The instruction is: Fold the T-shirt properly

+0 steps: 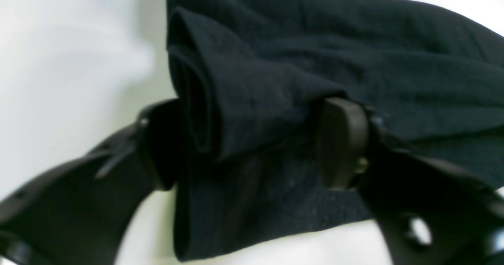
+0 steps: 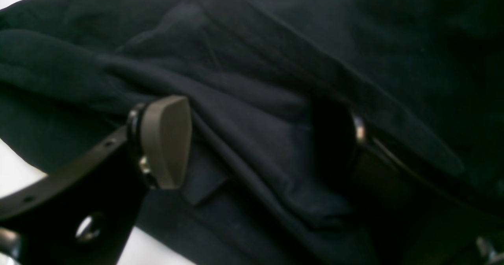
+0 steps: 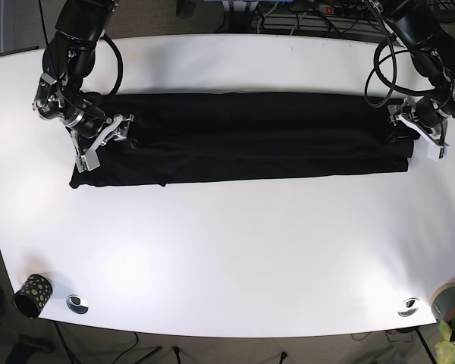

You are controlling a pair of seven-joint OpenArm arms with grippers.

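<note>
The black T-shirt (image 3: 250,136) lies on the white table (image 3: 227,250), folded into a long strip running left to right. My left gripper (image 3: 421,138) is at the strip's right end. In the left wrist view my left gripper (image 1: 252,139) is open, jaws wide, straddling a thick rolled fold of the T-shirt (image 1: 256,84). My right gripper (image 3: 106,140) is at the strip's left end. In the right wrist view my right gripper (image 2: 252,143) is open, with wrinkled layers of the T-shirt (image 2: 252,99) between its fingers.
A dark dotted cup (image 3: 32,294) and a small metal disc (image 3: 77,303) sit at the front left. Another disc (image 3: 408,306) and a potted plant (image 3: 449,303) are at the front right. Cables (image 3: 311,15) run behind the far edge.
</note>
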